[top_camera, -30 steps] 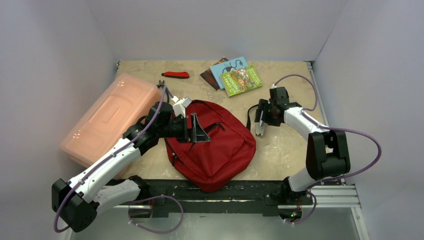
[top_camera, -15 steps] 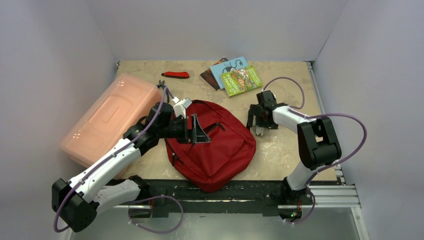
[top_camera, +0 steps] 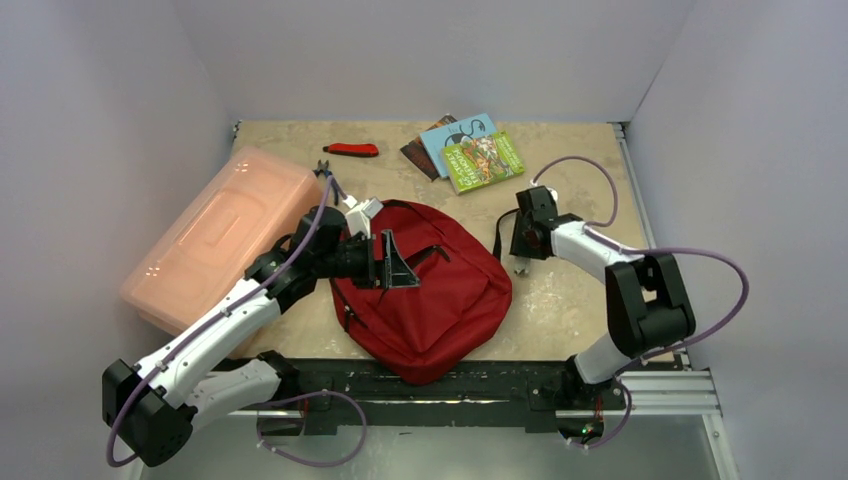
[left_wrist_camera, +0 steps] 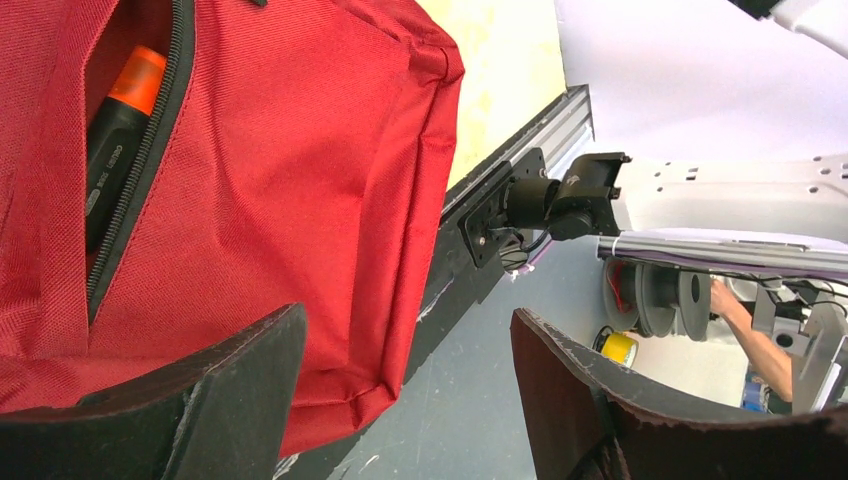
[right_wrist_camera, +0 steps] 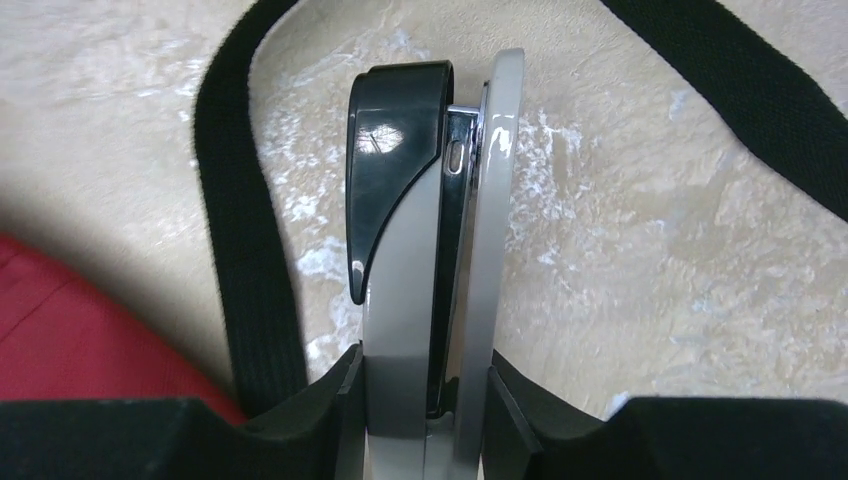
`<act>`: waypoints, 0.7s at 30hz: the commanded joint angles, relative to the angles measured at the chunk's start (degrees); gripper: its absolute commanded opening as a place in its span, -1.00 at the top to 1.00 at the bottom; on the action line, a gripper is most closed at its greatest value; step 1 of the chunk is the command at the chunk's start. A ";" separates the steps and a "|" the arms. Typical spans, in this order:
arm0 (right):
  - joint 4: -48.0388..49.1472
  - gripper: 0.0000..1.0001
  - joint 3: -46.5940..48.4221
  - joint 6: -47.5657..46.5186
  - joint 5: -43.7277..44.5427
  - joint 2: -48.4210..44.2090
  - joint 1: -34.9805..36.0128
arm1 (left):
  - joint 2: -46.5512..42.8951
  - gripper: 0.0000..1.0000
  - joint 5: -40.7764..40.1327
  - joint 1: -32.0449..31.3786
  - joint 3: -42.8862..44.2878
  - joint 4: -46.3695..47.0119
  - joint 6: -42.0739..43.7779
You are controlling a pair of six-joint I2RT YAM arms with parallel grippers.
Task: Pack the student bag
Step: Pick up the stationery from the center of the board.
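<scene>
The red student bag (top_camera: 440, 300) lies flat in the middle of the table. In the left wrist view (left_wrist_camera: 250, 180) its zip pocket is open and an orange-and-black marker (left_wrist_camera: 115, 130) shows inside. My left gripper (top_camera: 400, 262) hovers over the bag's front, open and empty (left_wrist_camera: 405, 400). My right gripper (top_camera: 521, 260) is just right of the bag, pointing down at the table. It is shut (right_wrist_camera: 425, 400) on a grey-and-black stapler (right_wrist_camera: 430, 250). The bag's black strap (right_wrist_camera: 240, 220) loops on the table around the stapler.
A pink translucent box (top_camera: 215, 235) lies at the left. Three books (top_camera: 470, 150) and a red-handled tool (top_camera: 352, 150) lie at the back. A black rail (top_camera: 450, 380) runs along the table's near edge.
My right arm has closed its gripper on the stapler, and its elbow has moved. The left arm and the bag have not moved.
</scene>
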 commanded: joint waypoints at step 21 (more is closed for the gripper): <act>67.82 1.00 -10.48 34.68 -72.25 -23.27 13.00 | -14.72 -0.56 -6.25 0.48 -5.56 23.83 -17.93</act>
